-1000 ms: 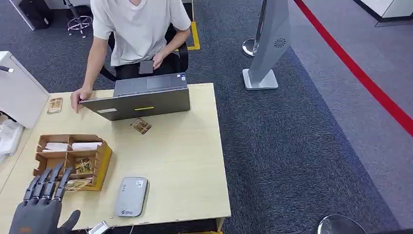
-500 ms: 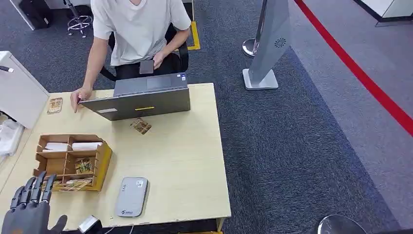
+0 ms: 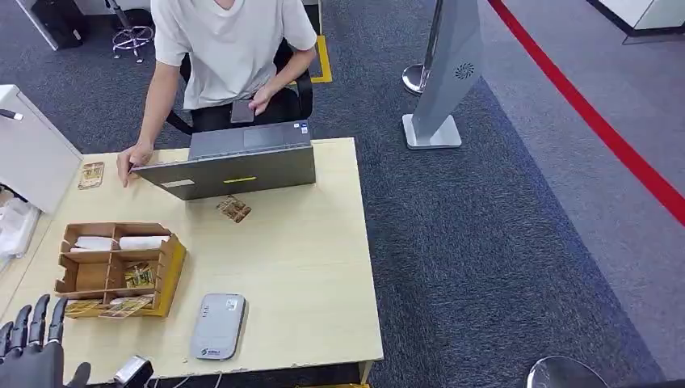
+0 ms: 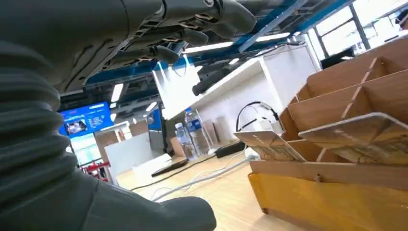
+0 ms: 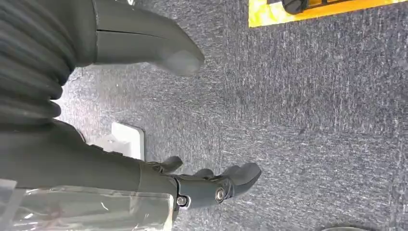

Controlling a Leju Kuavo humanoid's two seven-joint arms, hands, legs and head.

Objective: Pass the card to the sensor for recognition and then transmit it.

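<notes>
Pale wood desk, seen from the head view. Left hand at the near left corner, just short of the cardboard organizer; fingers straight and spread, nothing in them. The left wrist view agrees: the fingers extend in the air above the desk, thumb apart.

Cards lie in the organizer's nearest compartments, their ends sticking out past the front edge; more sit in a middle compartment. In the left wrist view two clear-sleeved cards jut from the front slots. One loose card lies on the desk just in front of the laptop; another sits at the far left edge, beside the person's hand.

Grey sensor lies flat near the front edge, right of the organizer, apart from it.

Right hand hangs over grey carpet in the right wrist view, fingers loosely extended, thumb apart, holding nothing
</notes>
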